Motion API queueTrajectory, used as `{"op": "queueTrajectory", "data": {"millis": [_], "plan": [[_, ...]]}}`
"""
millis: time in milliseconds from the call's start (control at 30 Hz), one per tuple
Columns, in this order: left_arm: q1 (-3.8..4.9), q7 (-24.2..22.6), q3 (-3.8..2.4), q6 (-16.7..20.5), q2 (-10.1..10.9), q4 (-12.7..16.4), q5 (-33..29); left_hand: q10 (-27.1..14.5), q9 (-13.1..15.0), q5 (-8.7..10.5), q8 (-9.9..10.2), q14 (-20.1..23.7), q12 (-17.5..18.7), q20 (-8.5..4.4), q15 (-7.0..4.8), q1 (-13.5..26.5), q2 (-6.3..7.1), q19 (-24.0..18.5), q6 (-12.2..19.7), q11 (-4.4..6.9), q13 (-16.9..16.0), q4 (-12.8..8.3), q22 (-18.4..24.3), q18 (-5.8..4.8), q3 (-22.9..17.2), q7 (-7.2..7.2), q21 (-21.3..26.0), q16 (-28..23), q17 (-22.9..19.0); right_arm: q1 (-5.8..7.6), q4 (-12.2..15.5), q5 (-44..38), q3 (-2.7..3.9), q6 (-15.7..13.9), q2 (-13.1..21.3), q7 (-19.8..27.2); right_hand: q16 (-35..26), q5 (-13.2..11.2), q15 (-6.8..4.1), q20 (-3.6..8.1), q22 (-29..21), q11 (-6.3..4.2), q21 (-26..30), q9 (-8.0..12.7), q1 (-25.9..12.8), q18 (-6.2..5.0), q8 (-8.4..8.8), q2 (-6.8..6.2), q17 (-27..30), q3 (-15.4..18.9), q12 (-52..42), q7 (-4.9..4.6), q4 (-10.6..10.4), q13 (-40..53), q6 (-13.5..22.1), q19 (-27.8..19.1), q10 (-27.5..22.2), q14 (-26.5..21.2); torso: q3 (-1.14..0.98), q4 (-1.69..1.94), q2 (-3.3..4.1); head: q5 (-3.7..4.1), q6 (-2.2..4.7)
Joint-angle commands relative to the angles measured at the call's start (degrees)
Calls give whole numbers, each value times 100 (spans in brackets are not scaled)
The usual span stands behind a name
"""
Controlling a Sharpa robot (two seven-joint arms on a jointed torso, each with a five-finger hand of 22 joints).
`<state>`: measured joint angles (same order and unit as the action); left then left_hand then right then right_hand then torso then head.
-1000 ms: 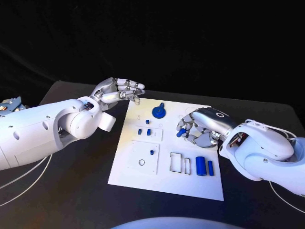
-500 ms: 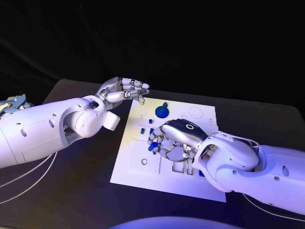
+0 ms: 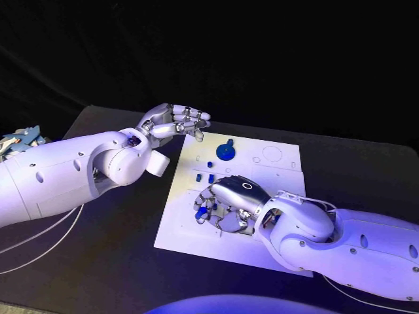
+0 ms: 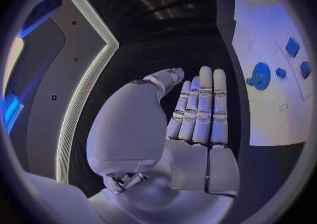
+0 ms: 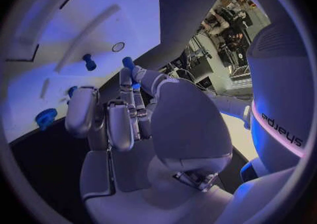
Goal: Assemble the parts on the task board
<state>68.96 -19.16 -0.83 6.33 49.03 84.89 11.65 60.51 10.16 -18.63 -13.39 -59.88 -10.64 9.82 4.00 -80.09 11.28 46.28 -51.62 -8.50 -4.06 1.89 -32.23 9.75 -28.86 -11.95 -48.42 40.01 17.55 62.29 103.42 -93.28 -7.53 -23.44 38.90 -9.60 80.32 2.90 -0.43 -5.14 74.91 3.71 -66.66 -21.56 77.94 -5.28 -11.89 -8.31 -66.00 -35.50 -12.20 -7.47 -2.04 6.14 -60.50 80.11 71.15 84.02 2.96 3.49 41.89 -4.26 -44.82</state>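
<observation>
The white task board (image 3: 185,237) lies in the middle of the black table. My right hand (image 3: 230,199) hovers low over the board's left middle and pinches a small blue part (image 3: 202,211) between thumb and a finger; the right wrist view shows that part (image 5: 128,63) at the fingertips of the right hand (image 5: 126,123). A blue round gear-like part (image 3: 226,152) sits at the board's far end, with three small blue pegs (image 3: 205,178) nearer. My left hand (image 3: 175,122) is raised beyond the board's far left corner; in the left wrist view the left hand (image 4: 198,123) has straight fingers and holds nothing.
On the board a blue peg (image 5: 89,61) stands near a small round hole (image 5: 118,46), and rectangular recesses (image 5: 39,23) lie beyond. White cables (image 3: 30,242) trail over the table at the near left. My right forearm (image 3: 361,252) covers the board's near right corner.
My right hand has moved leftward across the board, from its right side to its left middle, still holding the small blue part. The left hand has stayed in place.
</observation>
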Motion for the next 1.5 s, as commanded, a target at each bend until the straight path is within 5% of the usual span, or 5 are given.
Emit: {"op": "queueTrajectory", "data": {"millis": [33,1367,1500], "plan": [[2,-24,-4,-86,-10,18,-23,-50,-5,-6,20,20,-8,-8,31,-11,-41,-31,-4,-8,-4,-14,-5,63,12,-47,26,-39,5,-33,-86,-55,-16,166,-52,59,-10,16,-52,9,478,-30,18,-197,-30,42,-39,18,1,-5,32,-13,37,3,-14,-19,-20,139,-8,0,4,-15,-24],[3,-9,-4,-82,8,19,-23,-55,-9,-6,20,20,-10,-6,33,-9,-45,-35,-1,-10,-4,-16,-9,62,19,-48,23,-49,12,-156,-393,-312,-81,482,-281,-157,-17,11,-45,6,478,-22,35,-210,-95,40,-43,-4,16,15,58,-21,53,14,20,-28,-18,136,-7,2,-1,-10,-59],[3,-7,-4,-82,9,21,-23,-55,-9,-6,20,20,-10,-6,33,-9,-45,-35,-1,-10,-4,-16,-9,62,19,-48,23,-49,12,-162,-410,-310,-85,470,-295,-182,-17,55,20,-35,473,65,87,-137,-285,37,162,-117,20,73,142,-145,39,35,418,-52,-105,134,-4,0,-2,-4,-54]]}}
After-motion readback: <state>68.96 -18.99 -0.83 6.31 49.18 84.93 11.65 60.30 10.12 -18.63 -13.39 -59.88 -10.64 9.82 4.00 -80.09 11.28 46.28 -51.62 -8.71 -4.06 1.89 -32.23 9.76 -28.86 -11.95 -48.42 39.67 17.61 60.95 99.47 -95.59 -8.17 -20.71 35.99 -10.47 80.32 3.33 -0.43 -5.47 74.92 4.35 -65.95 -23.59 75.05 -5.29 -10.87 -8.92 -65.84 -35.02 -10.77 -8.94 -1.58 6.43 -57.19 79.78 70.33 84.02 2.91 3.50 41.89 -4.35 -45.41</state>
